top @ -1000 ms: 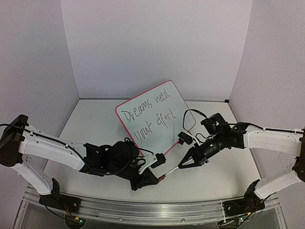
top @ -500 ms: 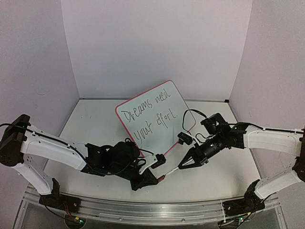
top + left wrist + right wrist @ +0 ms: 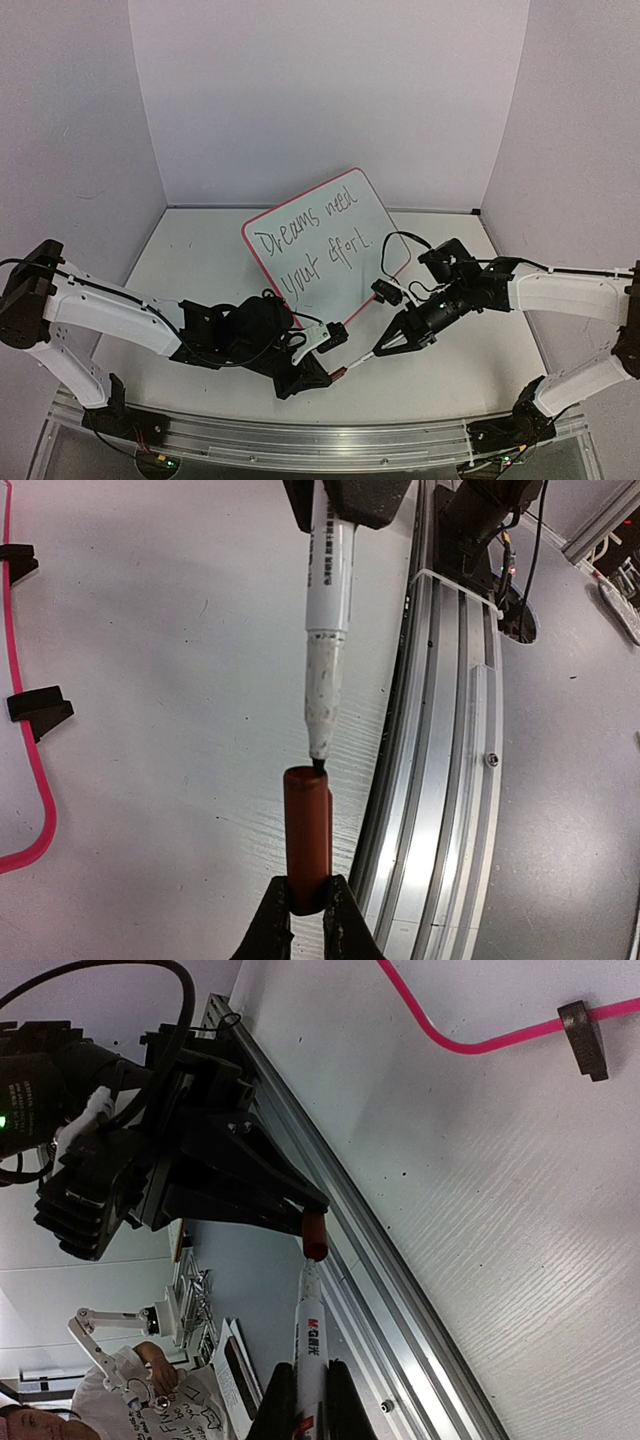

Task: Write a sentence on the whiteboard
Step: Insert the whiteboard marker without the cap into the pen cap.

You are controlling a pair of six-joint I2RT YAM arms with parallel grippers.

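The whiteboard with its pink-red frame leans at the back centre and reads "Dreams need your effort." Its frame edge and black clip feet show in the left wrist view, and a frame corner in the right wrist view. My left gripper is shut on a dark red marker cap. My right gripper is shut on a white marker. The marker's black tip touches the cap's open end, just above the table near its front edge.
An aluminium rail runs along the table's near edge, right beside the cap and marker. A black cable loops up from the right wrist in front of the board. White walls close in the back and both sides.
The right arm has edged slightly left, bringing the marker tip to the cap. Both grips are unchanged.
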